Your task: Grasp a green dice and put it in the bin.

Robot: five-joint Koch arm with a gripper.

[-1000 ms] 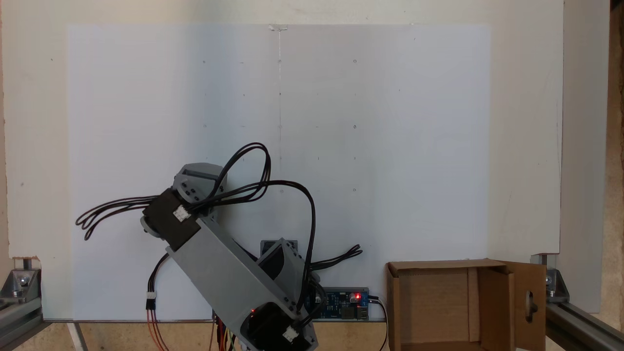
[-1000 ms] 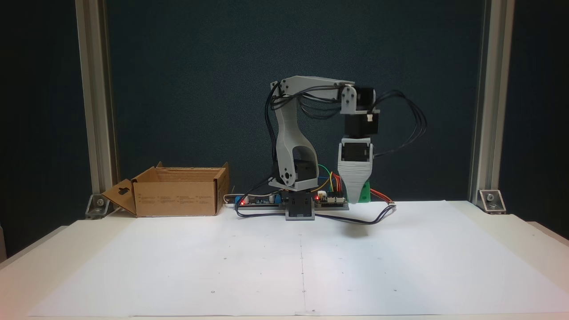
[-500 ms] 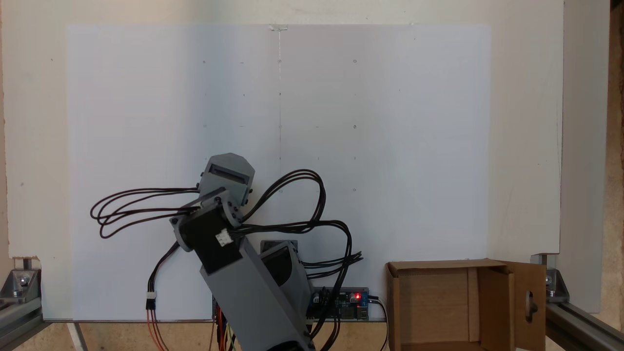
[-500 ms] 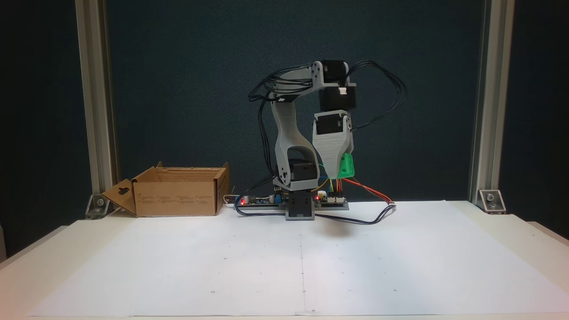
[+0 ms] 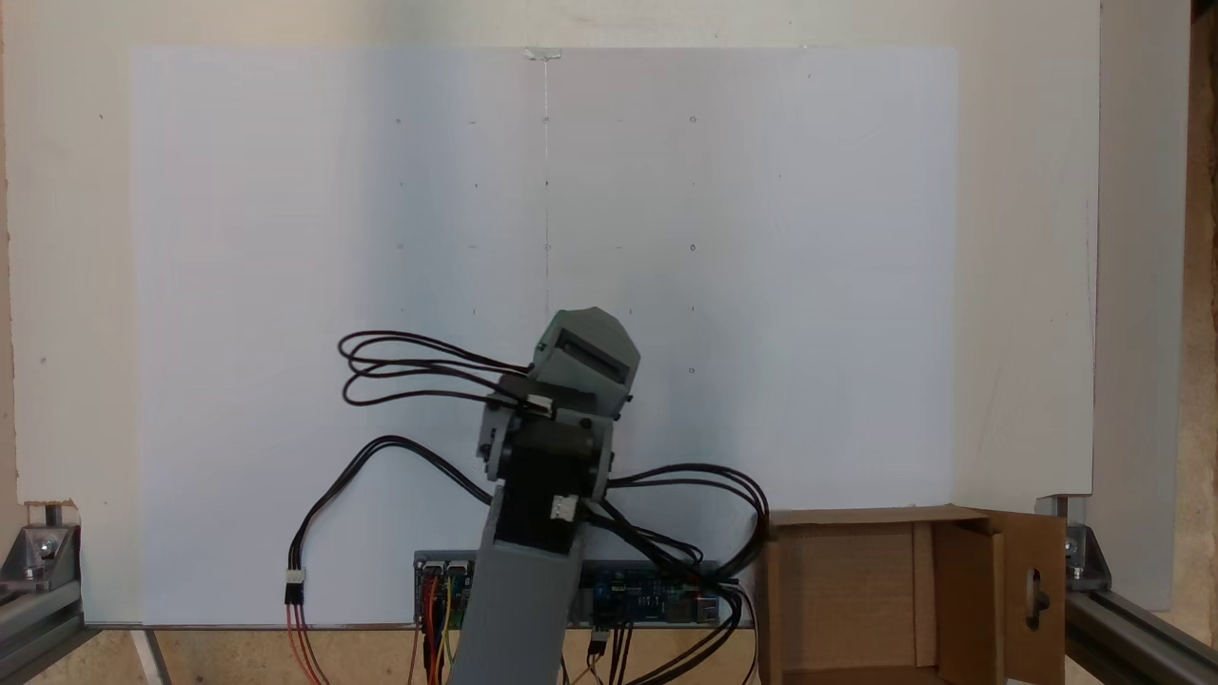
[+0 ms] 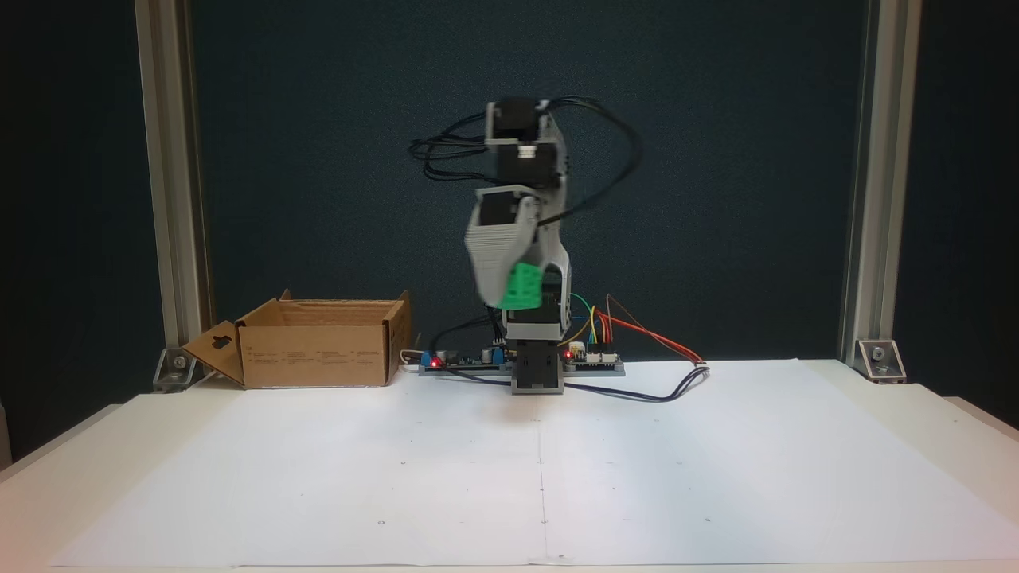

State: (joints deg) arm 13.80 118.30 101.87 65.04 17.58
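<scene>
one green dice (image 6: 521, 286) is held in the air by the gripper (image 6: 513, 296), high above the white paper sheet (image 6: 541, 469) that covers the bench. in the fixed view from the front, the grey jaws point down and are closed on the dice; the picture is a little blurred there, so i cannot see the single fingers clearly. the dice hangs in front of the arm's base (image 6: 536, 374), which stands at the middle of the far edge of the bench, and it touches nothing else.

the bin (image 6: 318, 344) stands at the far left corner of the bench in this front view, well apart from the dice. it is an open brown cardboard box, and its flap with a keyhole-shaped hole (image 6: 215, 350) hangs outward to the left. in the fixed view from above, the bin (image 5: 913, 595) is at the lower right, with the same flap (image 5: 1032, 595) on its right side, and the inside looks bare as far as the frame shows.

in the view from above, the arm (image 5: 547, 476) rises from the lower edge near the middle, and its grey wrist part covers the gripper and the dice. black cables (image 5: 419, 366) loop to the left of the wrist, and more cables (image 5: 704, 533) run toward the bin's left wall. a circuit board (image 6: 462, 362) with a red light lies beside the base along the far edge.
</scene>
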